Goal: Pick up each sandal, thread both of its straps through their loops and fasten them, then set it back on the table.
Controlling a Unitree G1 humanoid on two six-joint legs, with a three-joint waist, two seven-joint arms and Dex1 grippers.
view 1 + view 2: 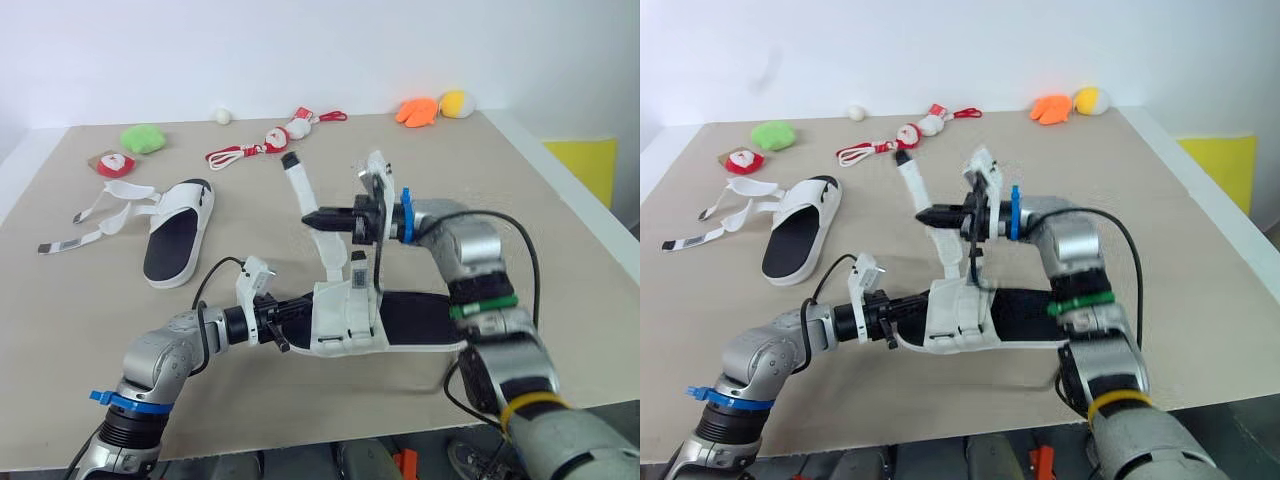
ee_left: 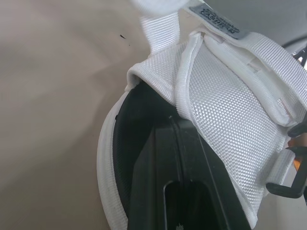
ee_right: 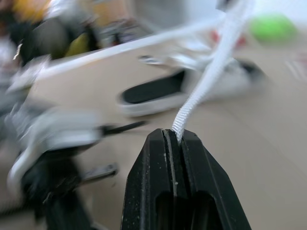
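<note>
The near sandal (image 1: 405, 322), white with a black footbed, lies at the table's front. My left gripper (image 1: 283, 333) is shut on its toe end, with its fingers (image 2: 178, 191) over the footbed beneath the white mesh upper (image 2: 230, 124). One long white strap (image 1: 325, 240) rises from this sandal. Above the sandal, my right gripper (image 1: 312, 218) is shut on that strap, whose webbing (image 3: 201, 91) runs out from between the closed fingers. The second sandal (image 1: 178, 235) rests at the left, apart from both grippers, with its loose straps (image 1: 100, 215) spread on the table.
Small toys line the far edge: a green plush (image 1: 143, 137), a red and white toy (image 1: 113, 164), a red corded toy (image 1: 270, 140), a white ball (image 1: 222, 115), and orange (image 1: 418, 110) and yellow (image 1: 455, 103) plushes. A yellow object (image 1: 585, 165) stands beyond the right edge.
</note>
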